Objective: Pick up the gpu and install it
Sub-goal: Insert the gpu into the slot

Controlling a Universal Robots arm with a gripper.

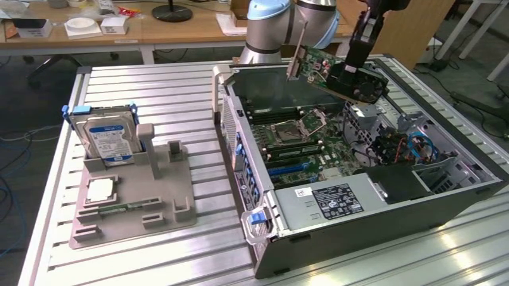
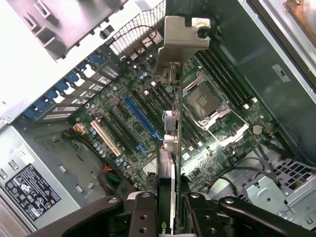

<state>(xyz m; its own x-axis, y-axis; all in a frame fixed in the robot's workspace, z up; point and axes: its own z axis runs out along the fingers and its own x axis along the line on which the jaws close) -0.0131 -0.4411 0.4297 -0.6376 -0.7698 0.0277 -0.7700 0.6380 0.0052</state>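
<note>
Exterior view. The arm reaches in from the far side of the table (image 1: 159, 89), and its fingers (image 1: 354, 56) are closed on the gpu (image 1: 330, 71), a green board with a black fan housing. The gpu hangs tilted in the air above the far end of the open computer case (image 1: 445, 196), clear of the motherboard (image 1: 298, 146) below it; its metal bracket (image 1: 296, 59) points toward the exterior view's left. Inside the case, the processor socket (image 1: 286, 132) lies under the card and the power supply (image 1: 334, 199) sits at the near end. On the exterior view's left, well apart from the case, a grey holder (image 1: 135, 202) carries an upright hard drive (image 1: 107, 140) with a blue-white label.

Wrist view. The two fingers (image 2: 143, 215) clamp the gpu (image 2: 168, 168) between them, the card seen edge-on as a narrow strip that ends in its bracket (image 2: 185, 34). Beneath it lies the motherboard (image 2: 123, 98), with a long blue slot (image 2: 140, 116) just beside the card's line and the processor socket (image 2: 202, 101) on the card's other side. The card touches no slot
</note>
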